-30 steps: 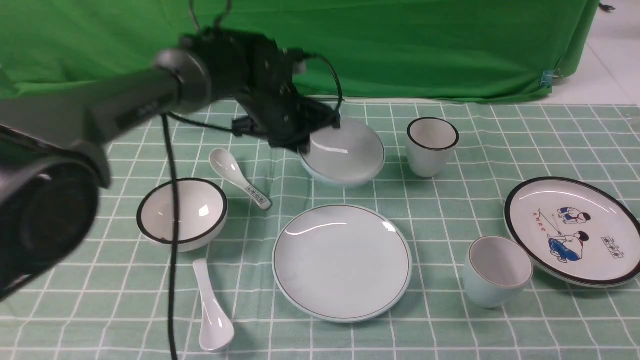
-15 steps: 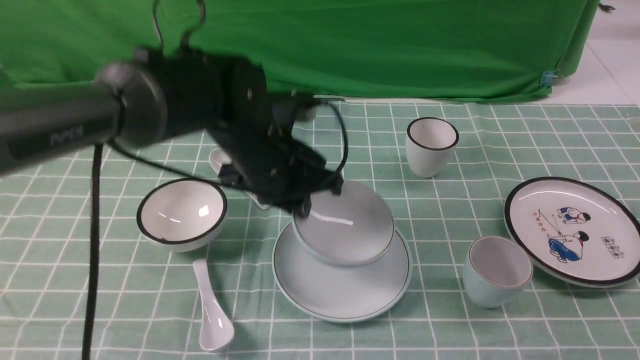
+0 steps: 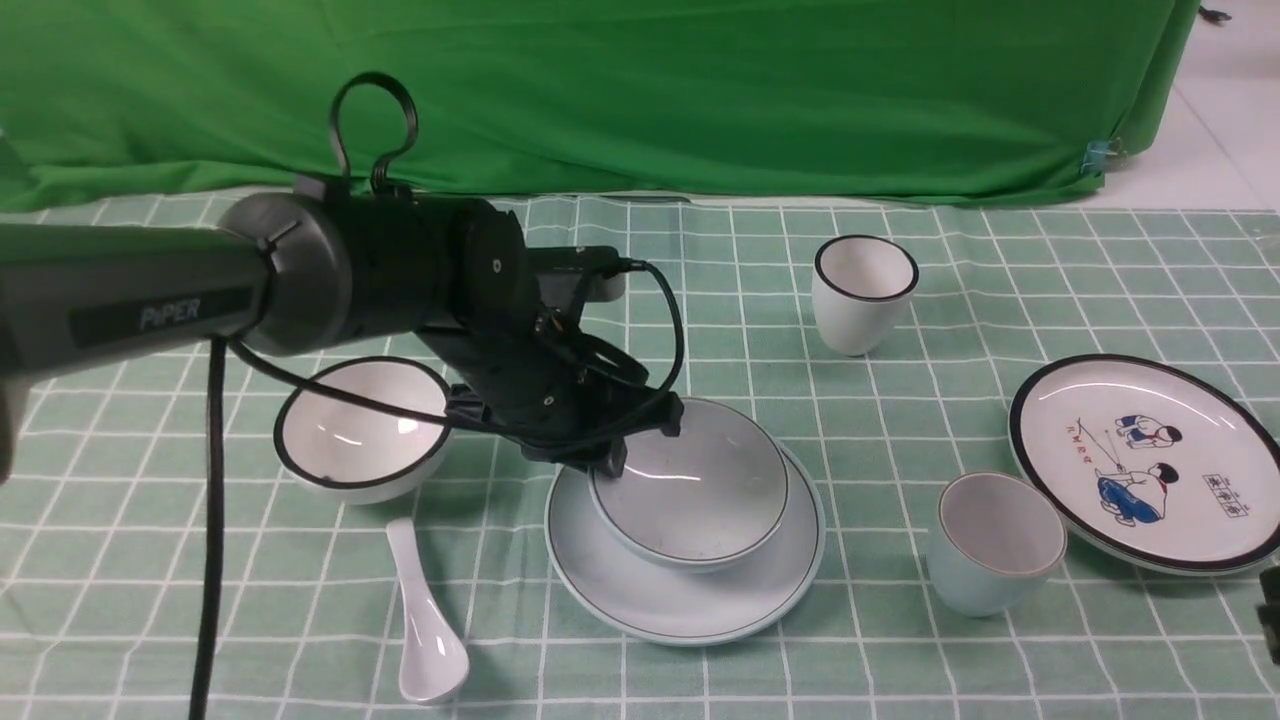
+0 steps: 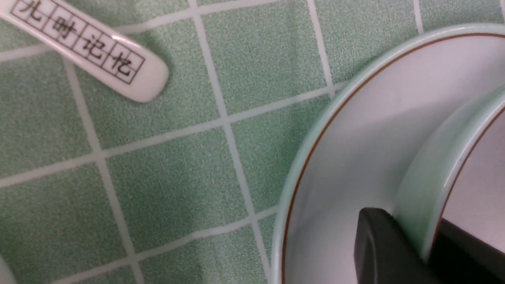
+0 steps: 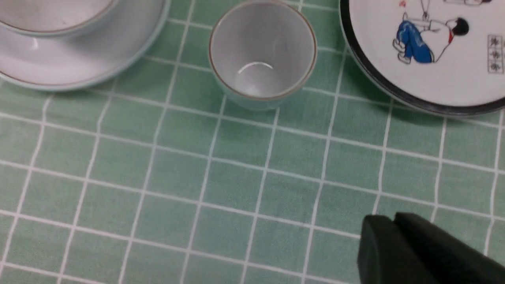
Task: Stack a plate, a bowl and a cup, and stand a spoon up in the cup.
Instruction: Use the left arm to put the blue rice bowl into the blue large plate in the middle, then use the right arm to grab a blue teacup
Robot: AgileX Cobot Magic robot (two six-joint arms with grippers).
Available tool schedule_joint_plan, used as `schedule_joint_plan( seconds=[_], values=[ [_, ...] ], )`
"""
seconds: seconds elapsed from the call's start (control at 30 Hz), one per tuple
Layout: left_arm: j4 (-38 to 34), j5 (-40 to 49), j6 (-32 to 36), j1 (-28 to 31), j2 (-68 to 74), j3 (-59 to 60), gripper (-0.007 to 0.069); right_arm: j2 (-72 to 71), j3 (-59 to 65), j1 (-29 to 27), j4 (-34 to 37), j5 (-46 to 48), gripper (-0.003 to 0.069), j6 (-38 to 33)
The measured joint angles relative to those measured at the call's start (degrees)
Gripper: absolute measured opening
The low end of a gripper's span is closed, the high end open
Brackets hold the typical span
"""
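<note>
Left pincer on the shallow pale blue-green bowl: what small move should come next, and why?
Probably open the left pincer and lift it clear. The shallow pale blue-green ceramic bowl sits on the round pale blue-green ceramic plate, and the left wrist view shows the fingers pinching its rim wall, so that stacking step looks done.

front: high, forward | wrists: close, downward | shared: plate (image 3: 640, 592)

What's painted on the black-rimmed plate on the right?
The black-rimmed plate shows two cartoon figures in blue with small writing; clearest in the front view.
</note>
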Motion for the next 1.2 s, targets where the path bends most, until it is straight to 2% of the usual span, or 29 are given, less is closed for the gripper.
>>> schedule_joint_plan(
  seconds=[0.07,0.13,0.23,0.27,0.4,0.5,0.53,0.7,0.73,0.77,0.87,1.03,1.1,1.2],
  values=[
    [0.0,0.5,0.1,0.0,0.0,0.0,0.0097,3.4,-2.3,0.0,-0.1,0.6,0.012,0.1],
    [-0.1,0.9,0.2,0.0,0.0,0.0,0.0174,8.3,-5.8,0.0,-0.2,0.9,0.0202,0.1],
    [0.0,3.9,0.3,0.1,-0.3,0.0,0.0296,15.6,-10.2,-0.1,-0.4,0.8,0.039,-0.2],
    [0.1,5.7,0.3,0.1,-0.7,-0.1,0.0332,18.3,-11.4,-0.4,-0.4,0.8,0.043,-0.6],
    [1.8,9.2,-0.3,0.2,-3.2,-0.1,0.0372,24.6,-13.3,-2.2,-0.4,-0.4,0.0483,-0.9],
    [4.8,10.9,-1.4,0.4,-7.4,-0.1,0.0344,29.1,-13.7,-3.8,0.6,-1.8,0.0492,-1.0],
    [5.7,11.3,-1.4,0.5,-8.6,-0.1,0.033,30.0,-13.8,-4.3,1.2,-2.6,0.0493,-1.2],
    [8.1,14.0,-1.5,0.6,-20.6,1.9,0.0134,36.0,-13.8,-5.2,7.3,-8.2,0.0494,-4.2],
    [8.1,14.0,-1.5,0.6,-21.1,2.2,0.0127,36.0,-13.8,-5.2,7.3,-8.2,0.0494,-4.2],
    [8.2,13.9,-1.5,0.6,-25.0,4.8,0.0062,37.3,-13.8,-5.3,7.8,-9.1,0.0494,-4.3],
    [8.2,12.3,-1.8,0.6,-30.7,10.3,0.0016,39.7,-13.8,-5.7,7.9,-9.9,0.0494,-4.4],
    [9.0,9.3,-4.0,0.7,-39.1,19.9,0.0005,43.2,-13.8,-6.0,7.4,-11.8,0.0475,-4.4],
    [9.5,8.8,-4.8,0.7,-41.5,23.0,0.0005,44.0,-13.8,-6.0,7.4,-12.4,0.0385,-4.6],
    [10.0,8.6,-6.0,0.7,-44.0,26.1,0.0005,44.1,-13.9,-6.0,7.4,-12.9,0.0136,-5.7]
  ],
)
